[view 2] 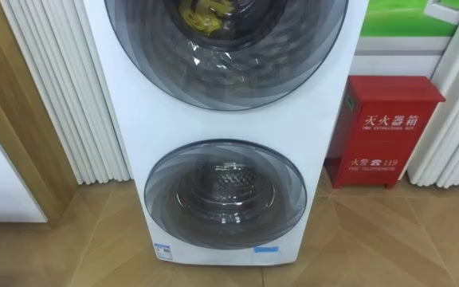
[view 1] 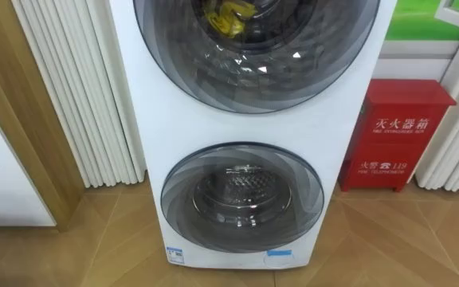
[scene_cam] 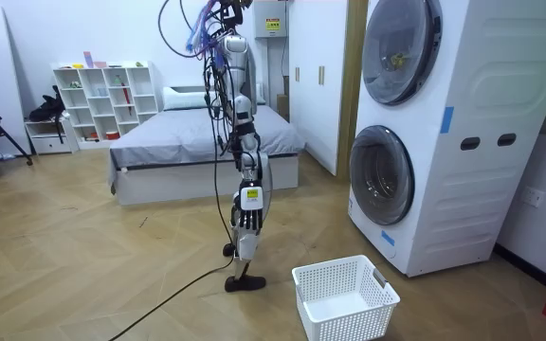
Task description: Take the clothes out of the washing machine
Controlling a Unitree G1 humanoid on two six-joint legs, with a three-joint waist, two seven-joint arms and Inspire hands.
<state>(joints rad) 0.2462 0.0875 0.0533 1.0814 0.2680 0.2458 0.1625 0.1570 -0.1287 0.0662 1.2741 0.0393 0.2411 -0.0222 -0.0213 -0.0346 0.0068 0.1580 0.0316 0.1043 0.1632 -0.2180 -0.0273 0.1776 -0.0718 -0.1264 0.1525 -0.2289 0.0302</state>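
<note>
Just beside washing machine [view 1: 237, 119] stands lettered red cabinet [view 1: 401, 131].

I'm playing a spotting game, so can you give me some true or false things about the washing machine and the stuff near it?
1. The washing machine has two round doors, one above the other, and both are shut. True.
2. The yellow clothes are behind the lower door. False: they are behind the upper door, and the lower drum looks empty.
3. The box next to the machine is blue. False: the box is red.
4. A white basket stands on the floor in front of the machine. True.
5. The basket is full of clothes. False: it looks empty.
</note>
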